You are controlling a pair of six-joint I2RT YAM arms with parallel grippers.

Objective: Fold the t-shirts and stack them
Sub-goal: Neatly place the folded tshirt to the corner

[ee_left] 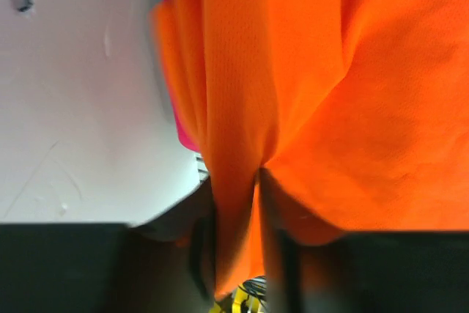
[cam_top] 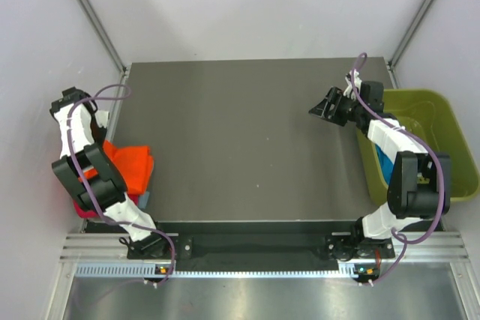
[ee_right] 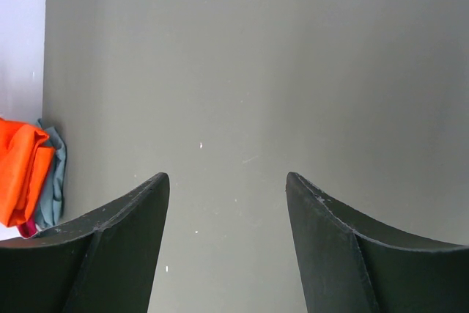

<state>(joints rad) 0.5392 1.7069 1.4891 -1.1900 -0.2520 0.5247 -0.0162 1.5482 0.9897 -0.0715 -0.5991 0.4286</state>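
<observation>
A bright orange t-shirt [cam_top: 129,165] lies folded at the table's left edge, on top of a grey-blue one [cam_top: 144,198] and a magenta-pink one [ee_left: 183,134]. My left gripper [ee_left: 236,229] is shut on a fold of the orange cloth; in the top view its own arm mostly hides it. My right gripper [cam_top: 322,108] is open and empty above the bare table at the back right. Its wrist view shows the spread fingers [ee_right: 124,218] and the far pile: orange [ee_right: 20,174], grey-blue [ee_right: 56,174]. A teal-blue t-shirt [cam_top: 385,164] lies in the bin.
An olive-green plastic bin [cam_top: 450,136] stands off the table's right edge, beside the right arm. The dark grey table [cam_top: 247,140] runs between the arms. White walls and slanted frame posts close in the back and sides.
</observation>
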